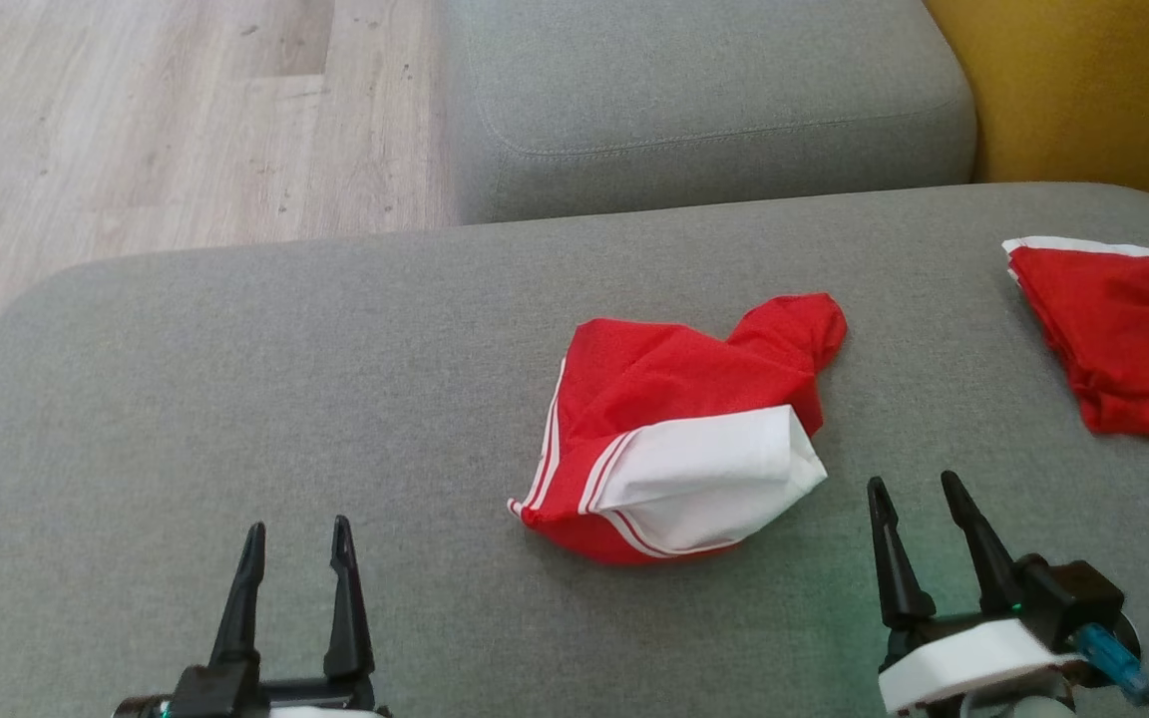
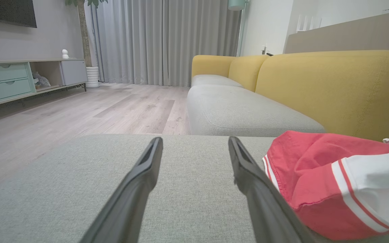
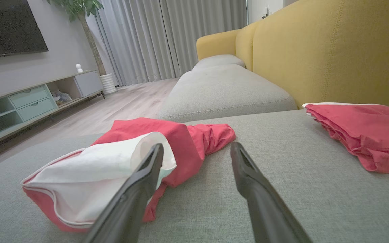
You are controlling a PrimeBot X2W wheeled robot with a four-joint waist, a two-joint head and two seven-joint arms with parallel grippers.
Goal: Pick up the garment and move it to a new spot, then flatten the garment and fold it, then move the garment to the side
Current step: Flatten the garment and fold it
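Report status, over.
Open, empty: left gripper, right gripper. Crumpled red-and-white garment on grey sofa cushion, untouched. Nothing blocking; folded red garment sits far right.

garment [image 1: 674,399]: showing red, with white panel and thin white stripes along the hem
second cloth [image 1: 1123,339]: showing same red, white strip on far edge
sofa seat [image 1: 235,399]: reading plain flecked grey
backrest [image 3: 333,50]: reading mustard yellow
floor [image 1: 136,120]: showing pale wood grain
left gripper [image 1: 297,526]: showing black fingers
right gripper [image 1: 914,481]: showing black fingers, white shell, blue connector
curtains [image 2: 164,40]: hanging plain grey
cabinet [image 2: 8,81]: showing mint-green drawers
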